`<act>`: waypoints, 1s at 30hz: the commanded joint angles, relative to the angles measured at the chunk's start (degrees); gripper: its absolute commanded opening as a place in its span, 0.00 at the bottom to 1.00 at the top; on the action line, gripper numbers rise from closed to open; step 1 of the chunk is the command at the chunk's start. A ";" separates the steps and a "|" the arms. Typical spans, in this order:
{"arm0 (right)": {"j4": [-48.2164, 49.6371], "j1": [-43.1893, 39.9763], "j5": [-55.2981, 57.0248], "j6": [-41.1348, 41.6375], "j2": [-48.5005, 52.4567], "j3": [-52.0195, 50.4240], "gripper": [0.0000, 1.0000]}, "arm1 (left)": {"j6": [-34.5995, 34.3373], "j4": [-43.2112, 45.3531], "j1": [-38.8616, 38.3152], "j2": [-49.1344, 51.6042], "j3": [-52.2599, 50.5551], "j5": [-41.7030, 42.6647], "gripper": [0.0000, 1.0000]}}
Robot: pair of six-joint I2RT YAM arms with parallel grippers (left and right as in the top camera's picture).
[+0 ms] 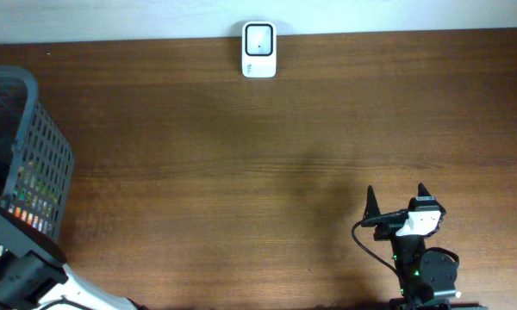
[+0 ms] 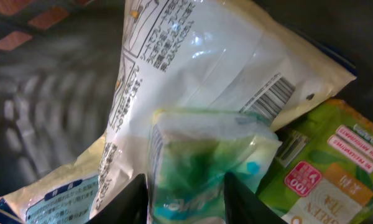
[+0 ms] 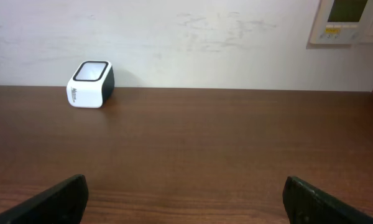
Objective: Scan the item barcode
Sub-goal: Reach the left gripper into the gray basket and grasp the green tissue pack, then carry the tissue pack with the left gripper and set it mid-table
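Observation:
In the left wrist view my left gripper reaches down into the basket. Its two black fingers press against both sides of a soft green and white packet, the item. No barcode shows on this packet. It lies on a large white bag with a printed barcode. The white scanner stands at the table's far edge, and also shows as the scanner at the left of the right wrist view. My right gripper rests open and empty near the front right, seen as the right gripper over bare wood.
A dark mesh basket stands at the table's left edge with the left arm beside it. A green box lies in the basket to the right of the packet. A white wall backs the table.

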 commanded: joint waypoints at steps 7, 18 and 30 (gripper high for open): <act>-0.22 -0.11 0.72 0.44 -0.44 -0.39 0.99 | 0.92 2.03 0.31 1.77 0.07 1.62 0.00; -0.22 -0.11 0.72 0.44 -0.44 -0.39 0.99 | 3.15 -8.20 -23.82 -27.78 20.55 24.85 0.00; -0.22 -0.11 0.72 0.44 -0.44 -0.39 0.99 | -9.90 4.17 -71.21 4.92 2.54 32.81 0.00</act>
